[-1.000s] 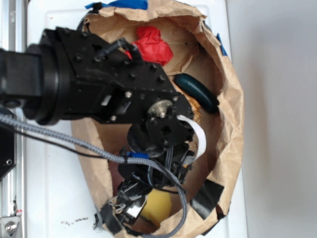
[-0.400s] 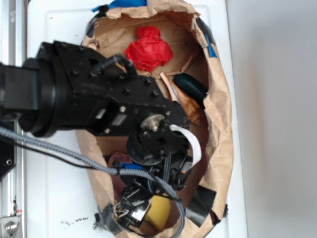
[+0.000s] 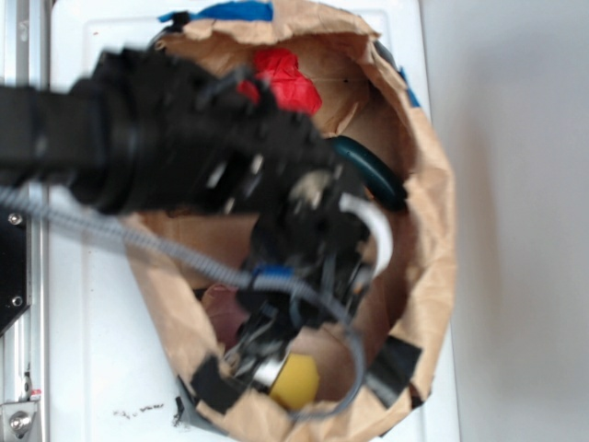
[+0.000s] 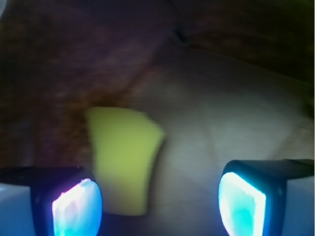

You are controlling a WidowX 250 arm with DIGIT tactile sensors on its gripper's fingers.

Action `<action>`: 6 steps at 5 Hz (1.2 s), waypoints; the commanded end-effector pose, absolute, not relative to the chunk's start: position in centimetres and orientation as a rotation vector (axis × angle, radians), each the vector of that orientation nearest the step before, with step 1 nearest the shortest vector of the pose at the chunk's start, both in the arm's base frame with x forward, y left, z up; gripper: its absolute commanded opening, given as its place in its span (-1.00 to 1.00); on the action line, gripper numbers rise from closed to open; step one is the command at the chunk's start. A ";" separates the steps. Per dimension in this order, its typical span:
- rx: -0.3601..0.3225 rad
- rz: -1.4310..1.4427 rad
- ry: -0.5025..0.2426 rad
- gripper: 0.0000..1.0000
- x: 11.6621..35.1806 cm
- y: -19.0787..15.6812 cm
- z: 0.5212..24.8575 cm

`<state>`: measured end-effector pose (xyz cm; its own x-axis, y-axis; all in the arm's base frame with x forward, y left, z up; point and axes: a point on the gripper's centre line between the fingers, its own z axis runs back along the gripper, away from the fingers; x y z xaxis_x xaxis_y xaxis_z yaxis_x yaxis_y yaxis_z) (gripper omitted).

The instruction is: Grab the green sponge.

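Low in the exterior frame, at the bottom of the brown paper bag (image 3: 433,239), the green sponge (image 3: 294,380) lies as a mustard-yellow block just beside the pincer (image 3: 262,354). Wrist view shows the pincer (image 4: 158,204) spread wide, holding nothing, with the sponge (image 4: 123,167) against the left finger (image 4: 74,206) and well apart from the right. Judged best: shift toward the sponge to centre it, descend, then close. Red paper wad (image 3: 281,78) and dark green oblong (image 3: 373,170) sit in the upper part, out of the way.

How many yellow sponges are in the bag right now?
1. The yellow sponge lies at the bag's near end, between the open end effector fingers, nearer one finger. The arm may hide others.
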<state>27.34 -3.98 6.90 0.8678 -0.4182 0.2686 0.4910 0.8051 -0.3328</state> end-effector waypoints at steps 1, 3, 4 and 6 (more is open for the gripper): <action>-0.287 -0.469 -0.226 1.00 28.5 -3.8 6.4; -0.280 -0.596 -0.192 1.00 25.4 -6.7 6.0; -0.339 -0.610 -0.220 1.00 24.5 -7.0 8.1; -0.377 -0.590 -0.233 1.00 24.7 -7.3 9.0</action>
